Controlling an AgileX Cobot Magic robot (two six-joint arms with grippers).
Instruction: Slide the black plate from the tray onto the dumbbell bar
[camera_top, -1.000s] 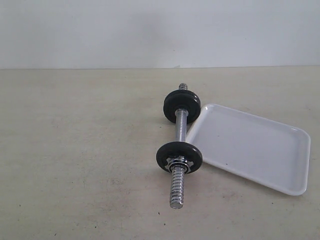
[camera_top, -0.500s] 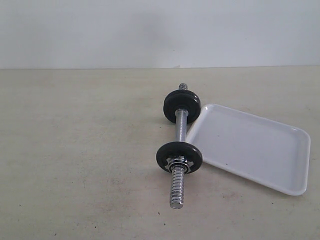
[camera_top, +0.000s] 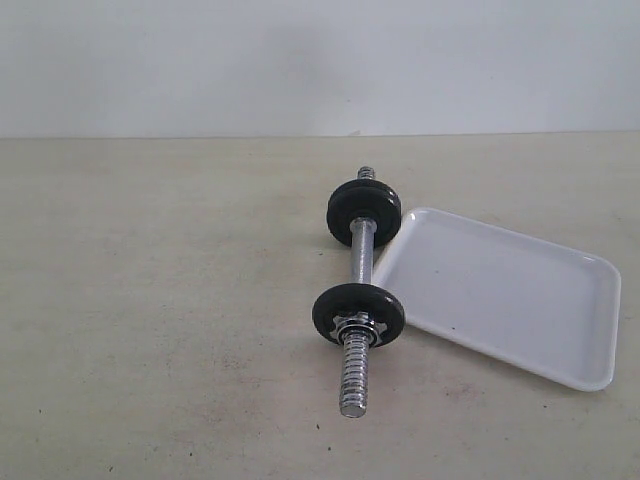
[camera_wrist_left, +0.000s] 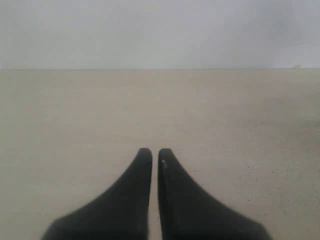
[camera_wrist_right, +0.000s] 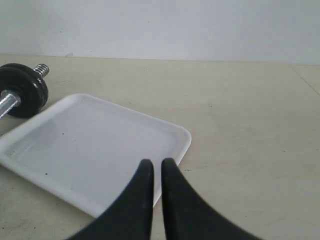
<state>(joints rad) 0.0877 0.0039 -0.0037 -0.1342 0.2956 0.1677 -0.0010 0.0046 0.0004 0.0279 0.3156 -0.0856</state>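
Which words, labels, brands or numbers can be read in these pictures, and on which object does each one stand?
None. The tray, the dumbbell bar, its black discs and the table show no readable text; any marks on the discs are too small to tell.

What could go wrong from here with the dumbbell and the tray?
The tray shows no loose plate; the near black disc and far black disc already sit on the dumbbell bar, so a grab at the tray would likely close on nothing. The bar rests on its round discs beside the tray, so a nudge might roll it. The right gripper is shut, pointing at the tray's corner; driving forward could knock the rim.
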